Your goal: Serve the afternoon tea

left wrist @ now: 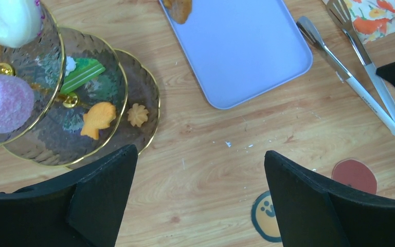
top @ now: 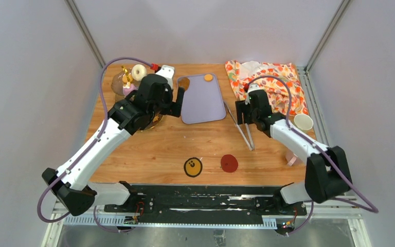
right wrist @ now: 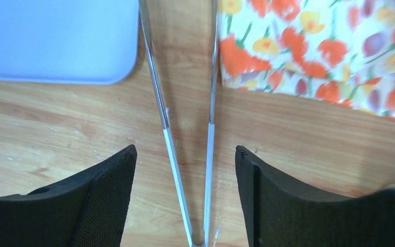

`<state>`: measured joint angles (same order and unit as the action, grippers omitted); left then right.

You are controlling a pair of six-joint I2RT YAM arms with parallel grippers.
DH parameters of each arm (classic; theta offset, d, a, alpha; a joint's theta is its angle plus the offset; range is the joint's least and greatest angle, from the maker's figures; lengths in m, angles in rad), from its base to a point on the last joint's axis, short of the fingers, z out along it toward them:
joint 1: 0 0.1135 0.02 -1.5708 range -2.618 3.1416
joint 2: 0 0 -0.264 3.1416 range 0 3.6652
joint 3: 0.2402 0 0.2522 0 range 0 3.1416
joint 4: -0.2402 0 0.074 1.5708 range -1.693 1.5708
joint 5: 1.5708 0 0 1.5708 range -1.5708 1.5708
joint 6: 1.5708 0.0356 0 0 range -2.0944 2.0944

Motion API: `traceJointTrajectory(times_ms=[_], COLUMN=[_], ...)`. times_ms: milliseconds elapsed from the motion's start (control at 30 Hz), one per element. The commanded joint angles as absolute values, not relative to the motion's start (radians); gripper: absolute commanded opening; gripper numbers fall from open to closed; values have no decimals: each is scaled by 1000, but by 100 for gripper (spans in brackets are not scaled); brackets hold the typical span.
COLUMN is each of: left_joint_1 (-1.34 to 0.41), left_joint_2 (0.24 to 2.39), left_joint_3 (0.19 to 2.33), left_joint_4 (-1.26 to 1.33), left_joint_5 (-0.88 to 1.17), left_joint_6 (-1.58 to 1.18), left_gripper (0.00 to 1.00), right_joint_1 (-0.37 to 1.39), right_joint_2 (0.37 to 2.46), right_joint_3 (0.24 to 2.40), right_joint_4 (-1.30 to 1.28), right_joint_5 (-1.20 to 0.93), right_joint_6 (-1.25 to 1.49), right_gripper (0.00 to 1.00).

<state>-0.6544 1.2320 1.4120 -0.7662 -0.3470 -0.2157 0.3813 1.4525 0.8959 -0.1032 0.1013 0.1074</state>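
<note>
The three-tier glass stand (top: pixel 119 82) with a gold handle stands at the back left, partly behind my left arm. In the left wrist view its tiers (left wrist: pixel 144 92) hold a white donut (left wrist: pixel 7 20), a purple cake (left wrist: pixel 5 103), a green cake (left wrist: pixel 82 73) and two orange biscuits (left wrist: pixel 97 119). A brown pastry (top: pixel 184 82) and an orange biscuit (top: pixel 208 77) lie on the lilac tray (top: pixel 202 103). My left gripper (top: pixel 177 105) (left wrist: pixel 200 170) is open and empty between stand and tray. My right gripper (top: pixel 241 117) (right wrist: pixel 185 154) is open above the metal tongs (right wrist: pixel 164 128). A white mug (top: pixel 303 122) stands at the right.
A flowered cloth (top: pixel 267 82) lies at the back right. A pink object (top: pixel 291 158) is partly hidden under my right arm. A yellow smiley sticker (top: pixel 193 166) and a red sticker (top: pixel 229 163) mark the table's front. The tongs (top: pixel 241 126) lie right of the tray.
</note>
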Motion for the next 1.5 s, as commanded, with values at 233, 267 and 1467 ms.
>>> traceJointTrajectory(times_ms=[233, 267, 1467], left_joint_1=[-741, -757, -888], left_joint_2=[1340, 1353, 1453], left_joint_3=[1500, 1496, 1431], left_joint_4=[-726, -717, -611], left_joint_5=[-374, -377, -358], left_joint_6=[-202, -206, -117], left_gripper=[98, 98, 98], right_joint_1=[252, 234, -135], right_joint_2=[1100, 1068, 1241], right_joint_3=[1005, 997, 967], right_joint_4=[-439, -463, -599], right_joint_5=[258, 275, 325], right_joint_6=[271, 292, 319], right_gripper=[70, 70, 71])
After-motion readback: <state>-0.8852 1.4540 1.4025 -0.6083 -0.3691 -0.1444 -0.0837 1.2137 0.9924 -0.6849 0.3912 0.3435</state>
